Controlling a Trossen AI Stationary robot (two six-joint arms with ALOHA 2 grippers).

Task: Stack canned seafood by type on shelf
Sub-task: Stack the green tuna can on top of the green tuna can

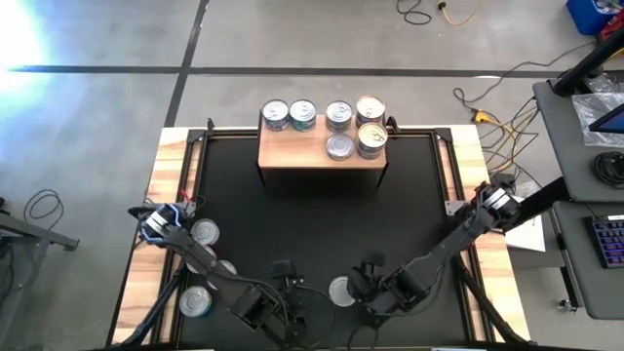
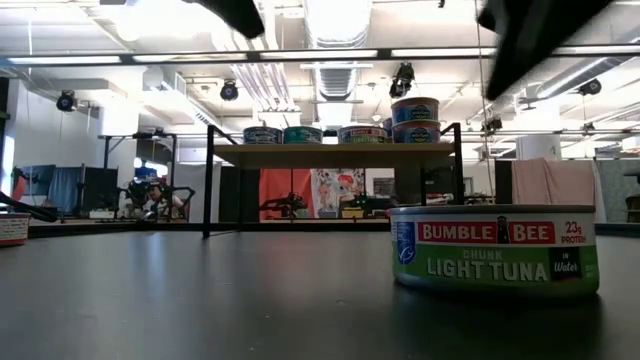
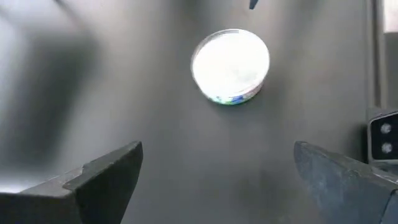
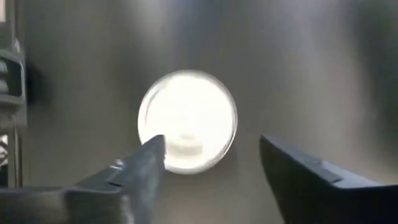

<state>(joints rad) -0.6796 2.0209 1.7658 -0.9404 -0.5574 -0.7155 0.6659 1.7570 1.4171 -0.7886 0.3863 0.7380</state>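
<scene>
lying flat on the black mat [image 1: 312,210] near the table's front edge, a single tuna tin [image 1: 341,291] was seen between the two grippers, its shiny lid up and its round axis upright. the right gripper [image 1: 368,283] was just beside it, on the tin's right in the overhead view, and was plainly the nearer of the two; the left gripper [image 1: 286,283] was placed a little farther off on the tin's other side. in the right wrist view the tin [image 4: 187,121] was shown just ahead of the right gripper's [image 4: 211,168] spread fingers, one finger overlapping its rim, the tin sitting off toward that finger rather than centred; nothing was gripped. in the left wrist view the left gripper's [image 3: 217,180] fingers were held wide apart and empty, with the tin [image 3: 231,66] well ahead.

the shelf [image 1: 322,148] stood at the far side of the mat, with more than six tins [image 1: 339,146] already set on it. more tins [image 1: 204,232] were left by the left arm.
</scene>
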